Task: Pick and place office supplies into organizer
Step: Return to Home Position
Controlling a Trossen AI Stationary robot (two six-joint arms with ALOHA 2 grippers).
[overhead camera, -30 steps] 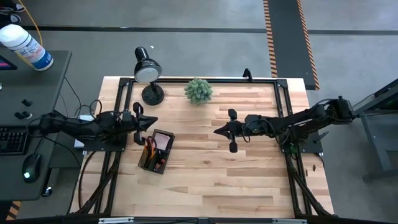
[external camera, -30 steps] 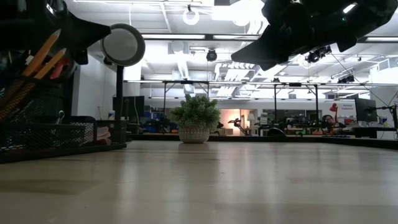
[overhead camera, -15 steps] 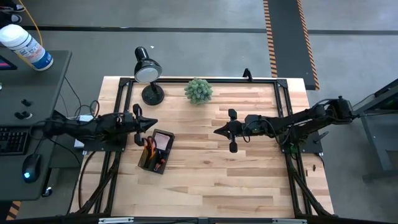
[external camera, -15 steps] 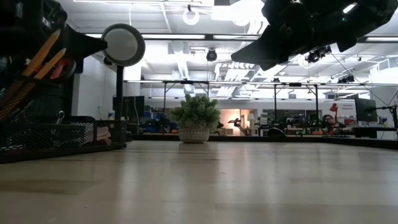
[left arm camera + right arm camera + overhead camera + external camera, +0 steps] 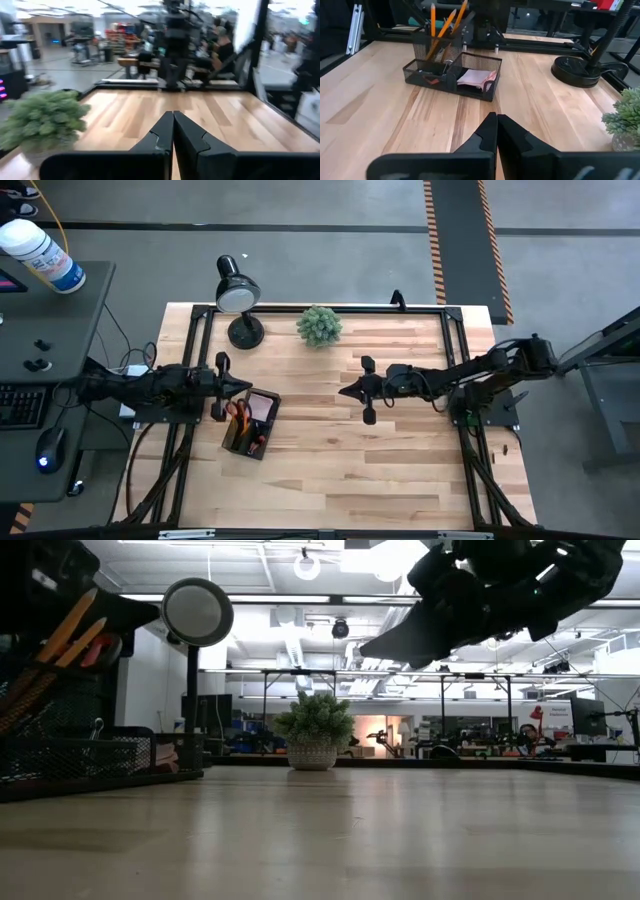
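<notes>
The black mesh organizer stands on the table's left part. Yellow-orange pencils and red-handled scissors stand in it, and a pale pink sticky-note pad lies in a low compartment. My left gripper is shut and empty, hanging level just beyond the organizer's far end. My right gripper is shut and empty above the table's middle, pointing at the organizer from the right. In the wrist views, both pairs of fingertips, left and right, meet with nothing between them.
A black desk lamp with a round base stands at the far left. A green potted plant stands at the far middle. Bare wood covers the near and right table. People sit beyond the far side in the left wrist view.
My left gripper has tipped down toward level and sunk a little beside the organizer, staying shut. The organizer and what it holds have not moved.
</notes>
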